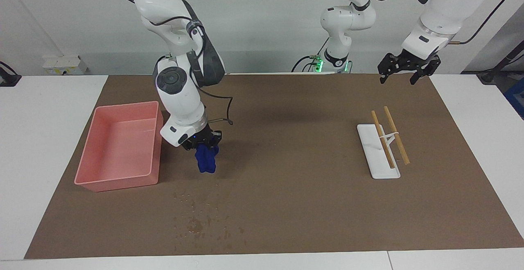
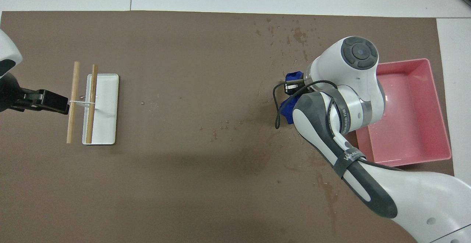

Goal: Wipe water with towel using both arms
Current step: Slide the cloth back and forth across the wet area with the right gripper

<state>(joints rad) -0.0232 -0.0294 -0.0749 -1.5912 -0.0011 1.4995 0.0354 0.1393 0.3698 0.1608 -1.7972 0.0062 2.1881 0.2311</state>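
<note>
Facing view: right gripper (image 1: 203, 142) clamps the towel (image 1: 206, 160), a lumpy royal-blue bunch hanging long axis vertical, over the tabletop (image 1: 286, 204) beside the pink bin (image 1: 118, 147). Water (image 1: 200, 221) speckles the mat. Left gripper (image 1: 403, 71) waits raised, fingers spread. Overhead view: towel (image 2: 293, 76) mostly hidden under the right arm (image 2: 346, 99).

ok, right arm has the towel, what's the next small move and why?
Probably carry the towel farther from the robots and lower it onto the water drops. The right gripper holds it bunched above the mat, short of them. The left gripper waits.
</note>
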